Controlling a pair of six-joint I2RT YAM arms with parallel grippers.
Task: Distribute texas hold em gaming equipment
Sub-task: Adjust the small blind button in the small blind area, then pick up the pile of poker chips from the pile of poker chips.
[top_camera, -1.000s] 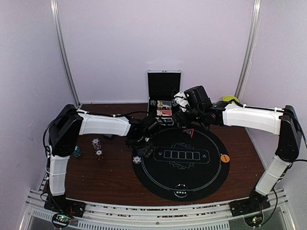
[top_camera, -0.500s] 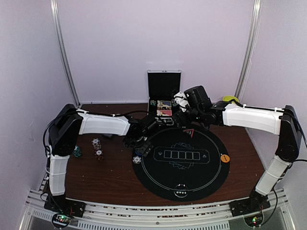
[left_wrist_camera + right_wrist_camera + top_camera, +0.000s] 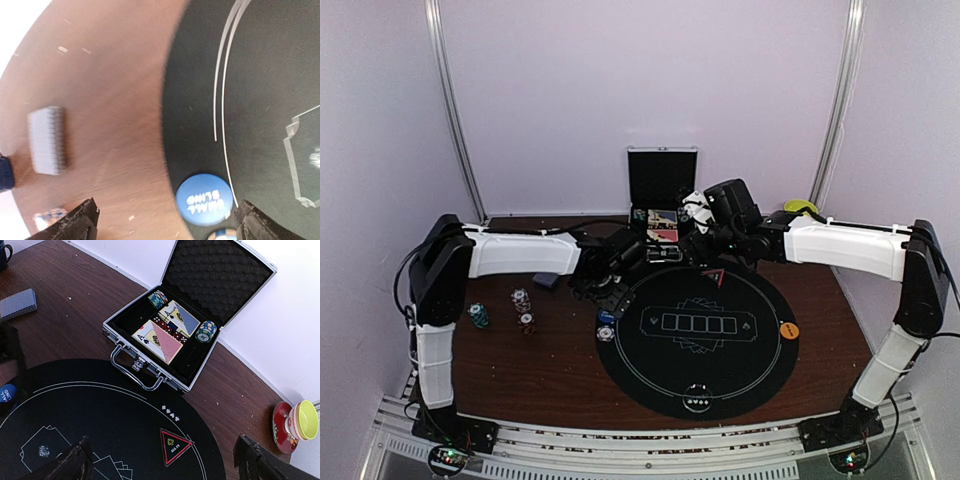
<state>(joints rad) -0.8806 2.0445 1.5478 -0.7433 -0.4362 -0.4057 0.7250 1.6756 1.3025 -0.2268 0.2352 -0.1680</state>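
A blue button (image 3: 205,199) marked SMALL BLIND lies flat on the edge of the black round mat (image 3: 720,370). My left gripper (image 3: 167,227) hangs open over it, holding nothing, and the button sits nearer the right finger. A striped chip (image 3: 606,332) lies just beside the button. The grey-blue deck of cards (image 3: 46,140) rests on the wood to the left. Small chip stacks (image 3: 522,300) stand further left. My right gripper (image 3: 162,467) is open and empty above the mat's far edge, near the ALL IN triangle (image 3: 173,444). An orange button (image 3: 788,329) and a white button (image 3: 697,400) lie on the mat.
The open silver case (image 3: 150,371) stands at the back beyond the mat, with boxed cards (image 3: 162,340), red dice and chips (image 3: 206,330) inside. A yellow cup on a red saucer (image 3: 295,422) sits at the far right. A dark blue mug (image 3: 5,250) is at the back left.
My left arm has moved slightly to the left but is still over the mat's left edge. The right arm has not moved.
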